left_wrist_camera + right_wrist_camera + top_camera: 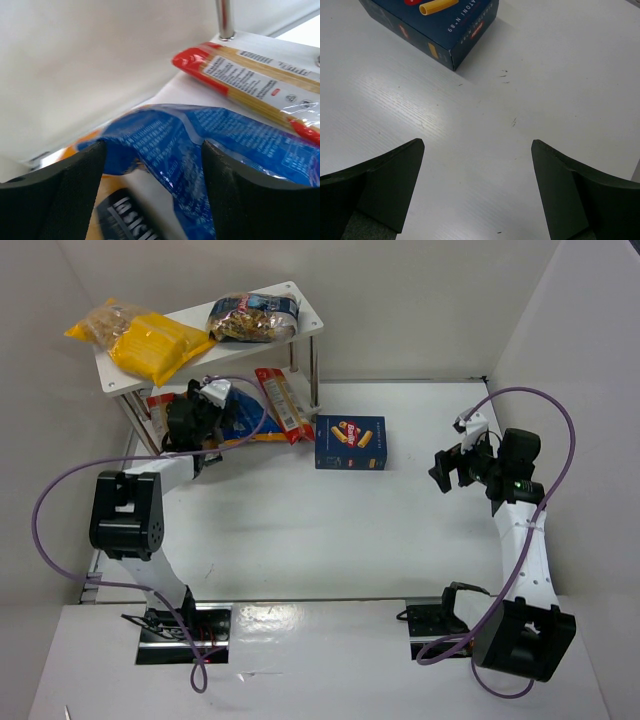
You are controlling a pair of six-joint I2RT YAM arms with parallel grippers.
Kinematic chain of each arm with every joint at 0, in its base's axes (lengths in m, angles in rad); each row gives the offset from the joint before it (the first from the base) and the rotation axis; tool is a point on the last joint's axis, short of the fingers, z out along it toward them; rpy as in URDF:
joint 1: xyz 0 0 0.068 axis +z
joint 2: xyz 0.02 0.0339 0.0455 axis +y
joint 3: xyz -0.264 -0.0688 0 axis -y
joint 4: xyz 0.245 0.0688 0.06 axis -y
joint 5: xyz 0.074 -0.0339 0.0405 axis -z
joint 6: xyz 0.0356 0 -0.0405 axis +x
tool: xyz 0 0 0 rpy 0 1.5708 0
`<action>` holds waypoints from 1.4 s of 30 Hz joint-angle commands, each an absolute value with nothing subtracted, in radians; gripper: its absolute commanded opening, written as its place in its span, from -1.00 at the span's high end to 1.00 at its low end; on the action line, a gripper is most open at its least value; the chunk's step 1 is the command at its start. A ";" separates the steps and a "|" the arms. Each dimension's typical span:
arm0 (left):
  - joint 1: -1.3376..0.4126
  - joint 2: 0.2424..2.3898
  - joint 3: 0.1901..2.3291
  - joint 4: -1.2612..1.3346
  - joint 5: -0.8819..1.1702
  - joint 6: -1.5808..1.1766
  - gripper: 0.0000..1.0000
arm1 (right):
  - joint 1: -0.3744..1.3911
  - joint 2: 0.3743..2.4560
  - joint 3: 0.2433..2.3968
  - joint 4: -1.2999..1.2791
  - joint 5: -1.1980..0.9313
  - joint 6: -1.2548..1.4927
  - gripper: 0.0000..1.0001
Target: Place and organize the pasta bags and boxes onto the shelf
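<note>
The white two-tier shelf (305, 315) stands at the back left. Its top board holds a yellow pack (158, 346), a clear bag (100, 322) and a blue-and-clear bag (252, 317). Under it lie the crinkly blue bag (245, 418) and a narrow red-edged pack (283, 405). My left gripper (222, 410) is open under the top board, its jaws either side of a raised fold of the blue bag (225, 135), beside the red-edged pack (250, 75). The dark-blue box (350, 442) lies flat on the table. My right gripper (443, 468) is open and empty, well above the table right of the box (435, 20).
A shelf post (224, 17) stands just beyond the red-edged pack. White walls close in the table at the back, left and right. Purple cables loop from both arms. Another dark printed pack (125, 217) shows under the left gripper (152, 145).
</note>
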State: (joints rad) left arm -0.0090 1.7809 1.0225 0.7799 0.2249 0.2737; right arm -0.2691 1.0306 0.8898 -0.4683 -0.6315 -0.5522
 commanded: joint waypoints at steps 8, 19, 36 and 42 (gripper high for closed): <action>0.026 1.582 0.934 0.804 0.209 0.318 -0.78 | -0.278 0.982 0.887 -0.463 -0.687 -0.568 -0.92; 0.017 1.369 0.859 0.462 0.296 0.288 -0.90 | -0.278 0.940 0.896 -0.472 -0.715 -0.549 -0.92; -0.173 1.022 1.086 -0.665 0.529 0.491 -0.98 | -0.244 0.844 0.926 -0.462 -0.723 -0.442 -1.00; -0.206 0.951 1.083 -0.700 0.462 0.232 -0.98 | -0.086 0.825 0.948 -0.526 -0.510 -0.319 -1.00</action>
